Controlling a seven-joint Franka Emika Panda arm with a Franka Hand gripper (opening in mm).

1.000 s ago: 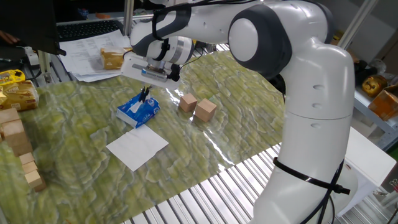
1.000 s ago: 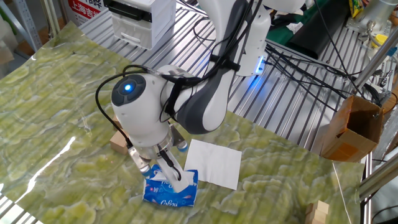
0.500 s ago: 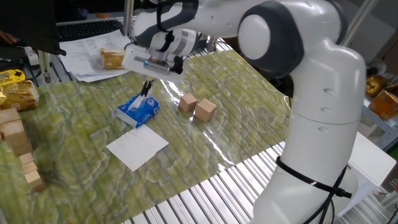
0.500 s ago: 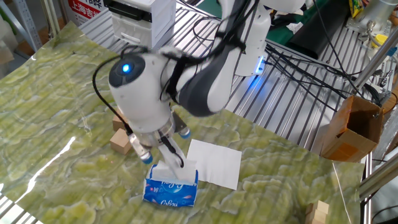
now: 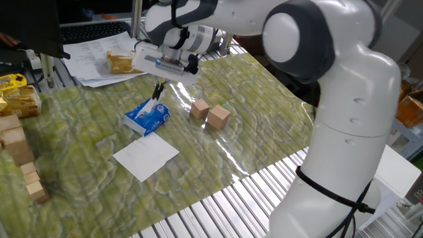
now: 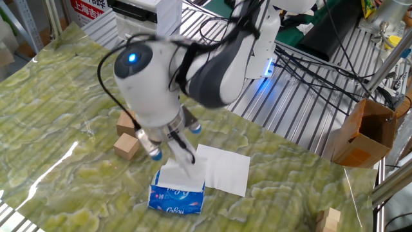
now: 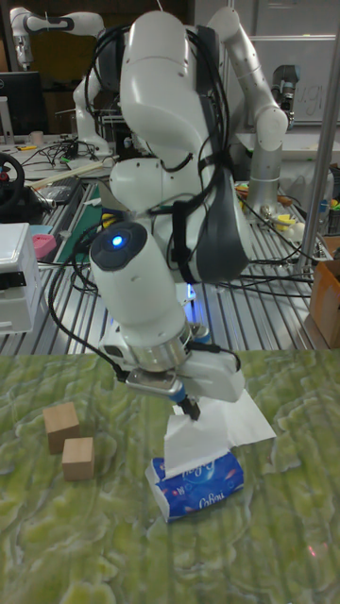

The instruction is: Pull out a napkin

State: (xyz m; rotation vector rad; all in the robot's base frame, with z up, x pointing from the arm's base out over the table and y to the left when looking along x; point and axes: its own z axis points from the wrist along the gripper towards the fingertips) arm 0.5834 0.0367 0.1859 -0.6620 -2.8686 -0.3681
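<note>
The blue-and-white tissue pack (image 5: 147, 118) (image 6: 177, 199) (image 7: 196, 484) lies on the green marbled table. A white napkin (image 6: 177, 175) (image 7: 203, 432) stands up out of its top slot, its lower end still inside the pack. My gripper (image 5: 157, 90) (image 6: 186, 155) (image 7: 187, 408) hangs just above the pack, shut on the napkin's upper edge. In one fixed view the napkin is only a thin white strip (image 5: 154, 104) under the fingers.
A flat white square sheet (image 5: 146, 157) (image 6: 223, 169) lies beside the pack. Two wooden blocks (image 5: 199, 109) (image 5: 219, 117) (image 7: 61, 425) sit nearby. More blocks (image 5: 20, 155) are stacked at the table's left edge. A cardboard box (image 6: 364, 132) stands off the table.
My gripper has risen from the pack's slot, shut on the napkin. More of the white sheet now stands out above the pack, which has stayed in place.
</note>
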